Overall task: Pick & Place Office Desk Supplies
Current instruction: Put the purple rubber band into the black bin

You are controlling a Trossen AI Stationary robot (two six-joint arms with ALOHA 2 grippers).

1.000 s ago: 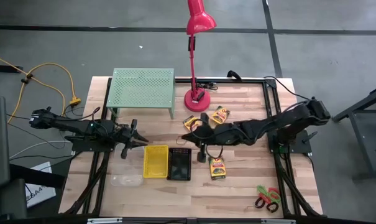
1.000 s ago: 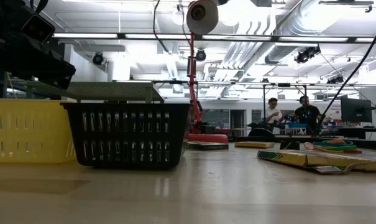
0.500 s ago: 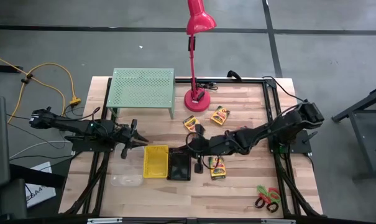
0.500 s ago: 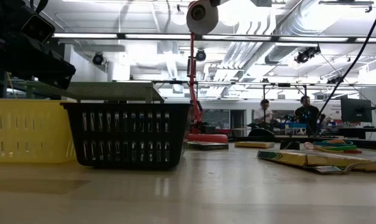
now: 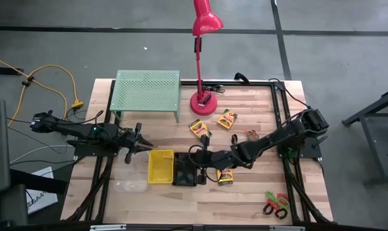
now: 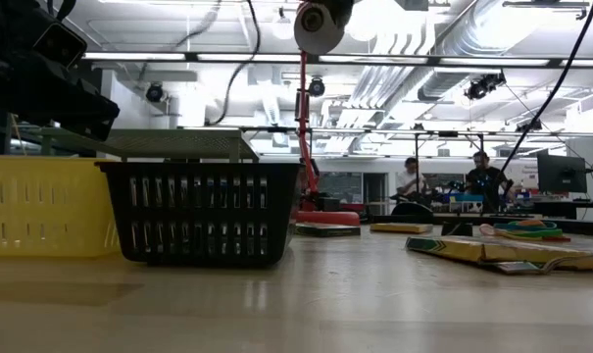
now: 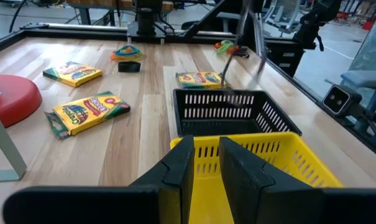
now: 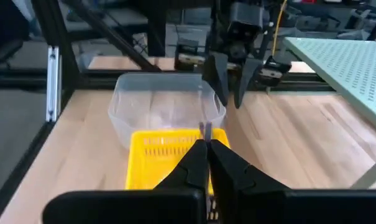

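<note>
Three yellow crayon boxes (image 5: 199,127) (image 5: 227,118) (image 5: 224,173) lie flat on the table. The yellow bin (image 5: 160,165), black mesh bin (image 5: 184,170) and clear bin (image 5: 131,186) stand near the middle front. Scissors (image 5: 276,204) lie at the near right, and small coloured loops (image 5: 251,135) lie right of centre. My right gripper (image 5: 194,169) is shut and hovers over the black mesh bin (image 7: 231,112), facing the yellow bin (image 8: 169,155). My left gripper (image 5: 140,138) waits open at the table's left, just behind the yellow bin (image 7: 250,162). My right gripper's shut fingertips (image 8: 200,149) show a small pale sliver (image 8: 205,129) sticking out past them. I cannot tell what it is or whether it is held. The gripper slants gently downward from the table's right side.
A tall red desk lamp stands on its round base (image 5: 202,101) at the far middle. A light-green perforated rack (image 5: 147,93) stands at the far left. Black frame rails (image 5: 280,115) run along the table's sides. People move in the room behind (image 6: 414,176).
My right gripper has moved toward the table's left and near edges and sunk lower. It went from beside the crayon boxes to above the black mesh bin, staying shut. The bins and boxes have kept their places.
</note>
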